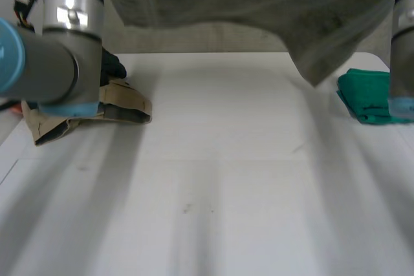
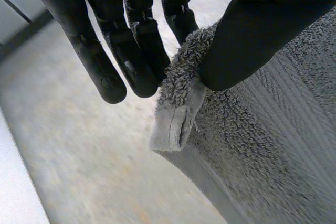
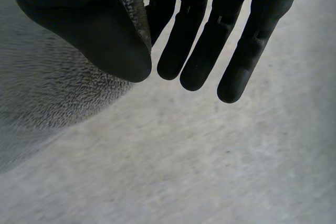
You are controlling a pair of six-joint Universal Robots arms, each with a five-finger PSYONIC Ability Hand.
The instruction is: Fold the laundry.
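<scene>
Closest to the camera in the head view is the left arm (image 1: 58, 63), its grey joint and light-blue cap high above the white bench (image 1: 226, 179) at the left edge of the picture. The right arm (image 1: 402, 50) stands at the far right edge of the bench.

Between the two arms a grey towel (image 1: 259, 4) hangs spread out, raised above the far side of the bench. Its lower edge runs unevenly and drops lowest towards the right, near a folded green cloth (image 1: 365, 95) that lies on the bench beside the right arm. I cannot tell whether that low point touches the bench. A folded tan cloth (image 1: 129, 105) lies on the bench at the left, partly hidden behind the left arm.

In the left wrist view the left hand (image 2: 252, 40) grips a corner of the grey towel: the thumb presses the looped pile against the straight fingers (image 2: 105, 72), and the hemmed corner sticks out just below the pinch. The rest of the towel falls away under the thumb.

In the right wrist view the right hand (image 3: 210, 35) pinches the towel as well. A thin edge of it is caught between the thumb and the nearest straight finger, and the rest of the cloth hangs down beside the thumb.
</scene>
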